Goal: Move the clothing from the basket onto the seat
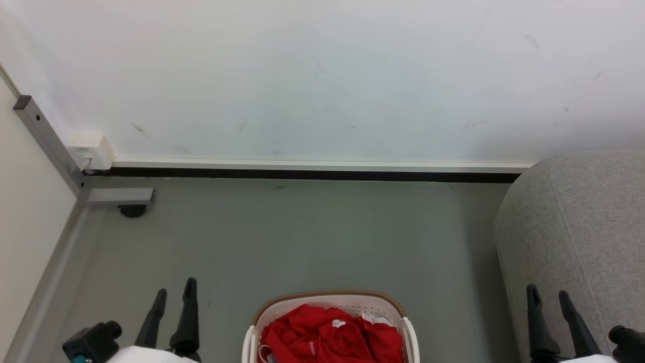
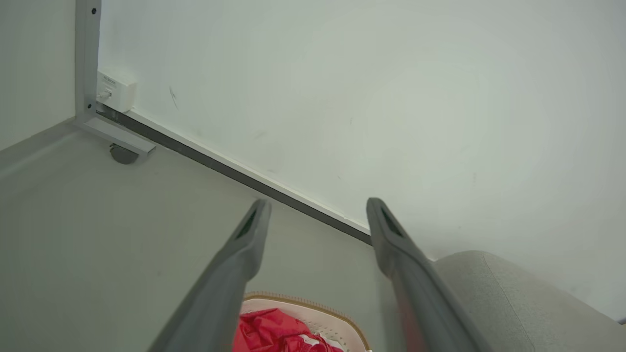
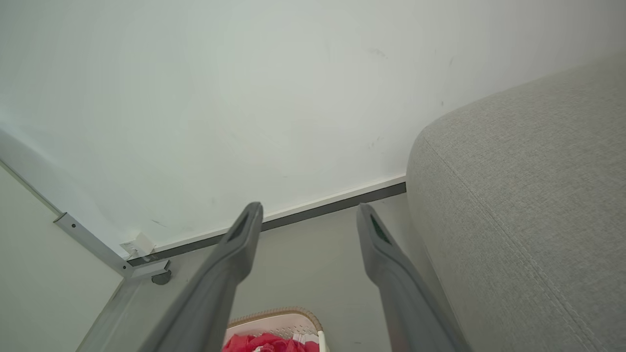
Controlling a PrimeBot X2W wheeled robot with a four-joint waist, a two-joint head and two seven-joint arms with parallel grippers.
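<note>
Your left tool (image 1: 176, 286) and right tool (image 1: 546, 290) stand apart, empty; the clothing (image 1: 327, 335) sits in the basket (image 1: 330, 293) at bottom centre. Grab shallow and a fold may slip, missing the seat (image 1: 579, 227) at right.

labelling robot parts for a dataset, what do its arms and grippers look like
The left gripper and right gripper each have two long, slim dark fingers that taper to rounded tips, with a slot-like recess near each tip. A black blocky module sits beside each base, mounted on pale white forearms.
</note>
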